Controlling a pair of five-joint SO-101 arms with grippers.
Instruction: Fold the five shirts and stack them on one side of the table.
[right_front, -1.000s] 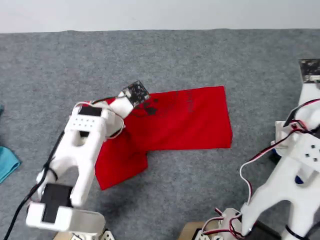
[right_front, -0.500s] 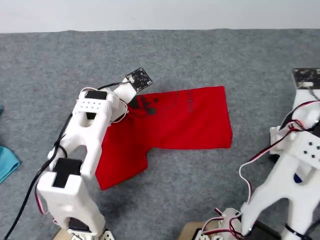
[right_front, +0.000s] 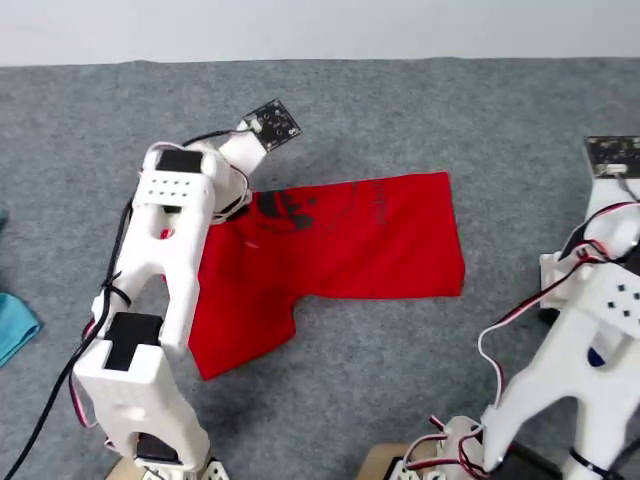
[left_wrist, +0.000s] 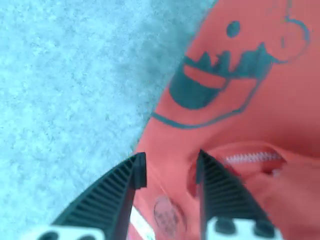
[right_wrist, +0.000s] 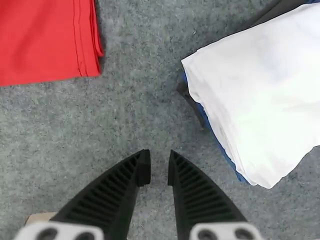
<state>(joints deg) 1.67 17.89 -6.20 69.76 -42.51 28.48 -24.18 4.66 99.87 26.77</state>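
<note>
Left jaws released above collar edge of red shirt (right_front: 370, 240).
Placed at the far-left edge, likely to grip for folding; right jaws nearly closed, empty, over tabletop (right_wrist: 125, 110).

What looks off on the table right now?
The red shirt is not lying square: one end juts toward the arms as a skewed flap, and the fabric is bunched at the collar by the left tool.

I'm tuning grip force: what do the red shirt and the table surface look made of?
Red shirt: thin matte knit fabric, probably cotton; stitched hem and soft creases show. Table surface: grey felt or short-pile carpet, judging by its fuzzy, speckled texture.
</note>
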